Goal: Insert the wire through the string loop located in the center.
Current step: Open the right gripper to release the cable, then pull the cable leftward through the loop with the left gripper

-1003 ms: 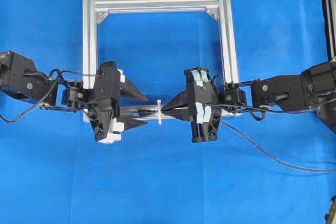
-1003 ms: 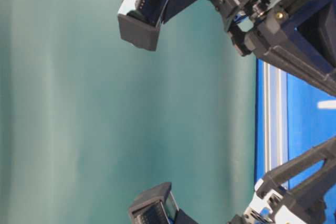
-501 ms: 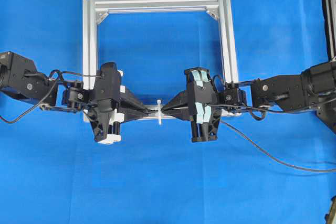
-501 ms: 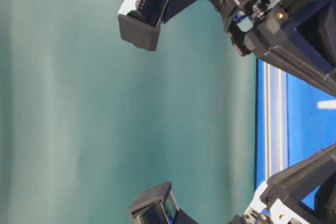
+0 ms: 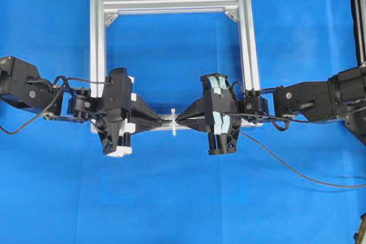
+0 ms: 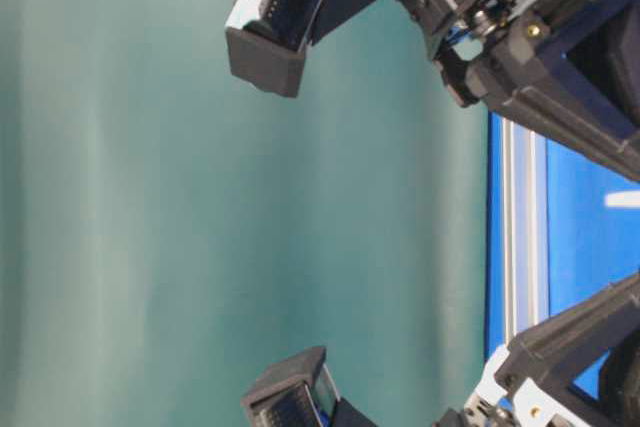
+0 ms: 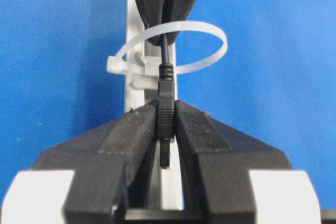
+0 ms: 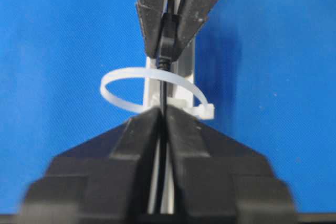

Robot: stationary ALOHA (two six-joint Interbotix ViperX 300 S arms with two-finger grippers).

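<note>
**Plug through the loop, both pincers on the wire**

Left pincer (image 7: 167,129) first: clenched on the plug of the wire (image 7: 166,100), fingers (image 7: 131,135) pressed to either side of it. The left wrist view shows this plainly; from overhead the plug is too small to make out. The wire runs on from the plug through the string loop (image 7: 173,45), a white ring standing up off the silver bar (image 7: 131,3).

Across the loop, the right pincer (image 8: 163,121) sits narrow around the thin cable, its fingers (image 8: 137,135) close on both sides; whether they truly pinch it, the right wrist view cannot say.

Overhead, the two pincers meet tip to tip at the loop on the near bar of the aluminium frame (image 5: 171,4), on the blue bench (image 5: 183,198). The table-level view catches only arm parts and a strip of bar.
</note>
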